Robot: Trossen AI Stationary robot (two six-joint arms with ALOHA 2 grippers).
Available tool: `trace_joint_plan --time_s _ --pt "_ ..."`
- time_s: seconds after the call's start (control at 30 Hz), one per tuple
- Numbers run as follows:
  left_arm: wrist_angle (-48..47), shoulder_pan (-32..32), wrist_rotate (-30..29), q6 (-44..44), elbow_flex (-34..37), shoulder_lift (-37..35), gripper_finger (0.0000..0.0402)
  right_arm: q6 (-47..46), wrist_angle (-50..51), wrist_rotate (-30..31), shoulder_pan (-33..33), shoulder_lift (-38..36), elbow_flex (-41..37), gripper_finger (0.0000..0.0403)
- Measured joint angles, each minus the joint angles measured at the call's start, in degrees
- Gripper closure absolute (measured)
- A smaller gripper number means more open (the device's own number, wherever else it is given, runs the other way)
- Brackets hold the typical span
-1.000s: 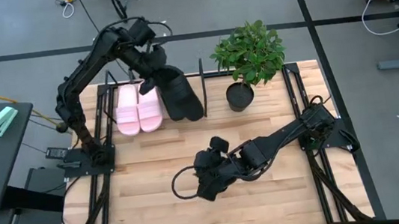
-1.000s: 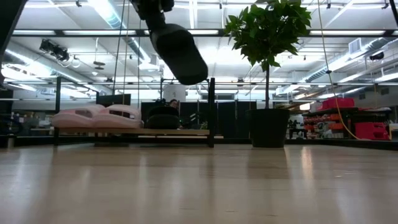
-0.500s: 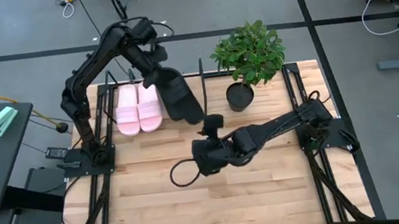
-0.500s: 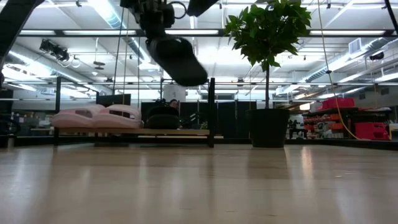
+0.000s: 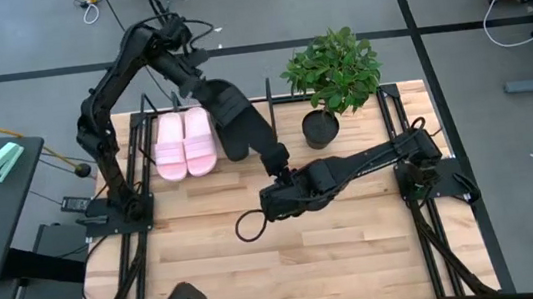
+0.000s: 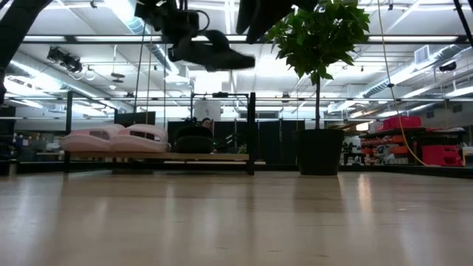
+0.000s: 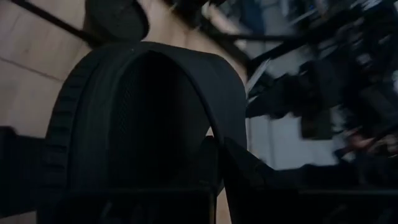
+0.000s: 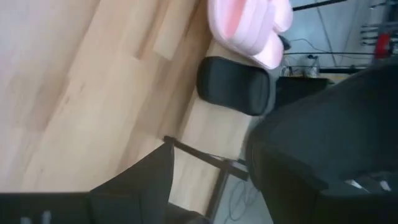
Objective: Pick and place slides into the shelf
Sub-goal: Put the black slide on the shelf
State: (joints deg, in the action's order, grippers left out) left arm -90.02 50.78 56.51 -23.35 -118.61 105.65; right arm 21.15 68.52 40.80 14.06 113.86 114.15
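My left gripper is shut on a black slide and holds it high over the shelf. In the low view this slide lies about level in the air. Two pale pink slides sit sole-down on the shelf's left part, and a second black slide rests beside them. My right gripper is open and raised just in front of the shelf, close to the held slide's near end. I cannot tell whether it touches it. My left gripper pinches the black slide by its far end, coming from the far left side and above. One finger shows beside the slide's dark body. The slide is lifted clear and reaches out about level from the fingers toward the table's near right.
A potted plant stands at the shelf's right end, its black pot on the table. In the right wrist view the pink slides and the resting black slide show beyond bare wooden tabletop.
My left gripper rose and turned, bringing the black slide from hanging steeply nose-down to about level and higher above the shelf. My right arm swung from the table's middle toward the far edge, ending just in front of the shelf near the held slide.
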Motion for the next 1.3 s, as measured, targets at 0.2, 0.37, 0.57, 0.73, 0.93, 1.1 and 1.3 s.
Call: trace_joint_plan --time_s 0.2,0.37,0.57,0.73,0.93,1.1,1.3 --pt "-0.02 0.32 4.44 2.35 0.0 0.0 0.0391 6.64 -0.39 8.23 -0.02 0.0 0.0 0.0178" --pt "-0.04 -0.93 4.91 3.52 0.0 0.0 0.0391 8.57 -0.62 9.53 -0.19 -0.73 -0.07 0.0178" --pt "-0.04 -2.89 7.06 4.73 0.0 0.0 0.0391 8.4 -1.23 9.86 -0.42 -3.22 0.0 0.0178" --pt "-0.04 -3.97 11.48 4.77 0.0 -0.02 0.0391 6.17 0.7 4.4 -0.08 -5.71 0.0 0.0178" --pt "-0.04 -5.38 15.41 4.73 0.0 -0.07 0.0391 6.43 2.21 3.21 2.4 -8.02 0.02 0.0178" --pt "0.02 -7.09 16.75 4.71 0.0 -0.07 0.0391 6.42 2.84 3.68 2.61 -8.58 0.02 0.0179" --pt "0.02 -8.84 16.84 4.7 0.0 -0.07 0.0391 6.1 2.77 4.66 2.67 -8.57 0.02 0.0186"
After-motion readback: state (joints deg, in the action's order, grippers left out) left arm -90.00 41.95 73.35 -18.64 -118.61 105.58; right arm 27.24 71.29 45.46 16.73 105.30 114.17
